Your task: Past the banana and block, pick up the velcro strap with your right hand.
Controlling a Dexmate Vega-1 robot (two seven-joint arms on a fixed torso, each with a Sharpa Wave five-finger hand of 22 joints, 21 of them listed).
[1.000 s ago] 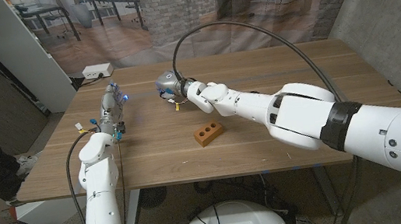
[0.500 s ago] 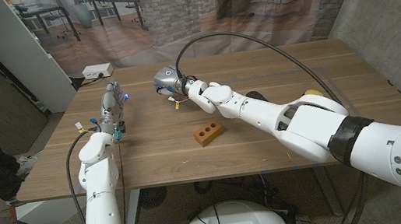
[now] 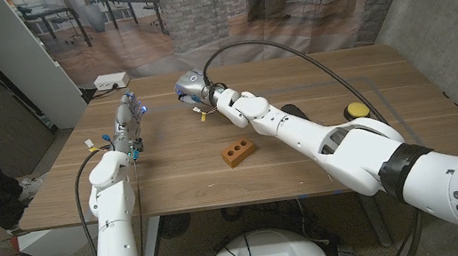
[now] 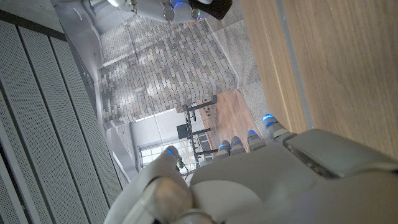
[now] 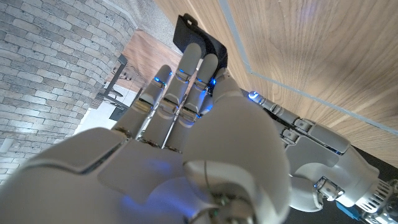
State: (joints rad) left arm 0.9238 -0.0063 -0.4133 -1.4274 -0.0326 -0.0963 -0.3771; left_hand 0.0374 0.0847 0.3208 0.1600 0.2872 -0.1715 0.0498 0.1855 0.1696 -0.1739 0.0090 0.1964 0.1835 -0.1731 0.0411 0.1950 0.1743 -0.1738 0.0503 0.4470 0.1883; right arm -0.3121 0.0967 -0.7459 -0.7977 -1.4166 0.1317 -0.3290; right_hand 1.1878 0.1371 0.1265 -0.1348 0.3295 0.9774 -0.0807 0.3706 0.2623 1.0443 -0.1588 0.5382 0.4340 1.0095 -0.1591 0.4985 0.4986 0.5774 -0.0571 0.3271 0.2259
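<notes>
Overhead, right hand point(image 3: 192, 90): stretched to far counter point(image 3: 173, 176), beyond brick-red block point(image 3: 238, 152); banana point(image 3: 356, 110) near right edge.
Left hand point(image 3: 128, 122): at left, grasp unclear.
Right wrist, velcro strap point(image 5: 200, 41): black, at fingertips point(image 5: 189, 55); fingers extended, strap likely held.

A brick pillar point(image 3: 194, 7) stands beyond the wooden table point(image 3: 173, 176) (grey wall point(image 3: 436, 0) alongside).

We see a white power strip point(image 3: 111, 80) at the wooden table's point(image 3: 173, 176) far left corner.
</notes>
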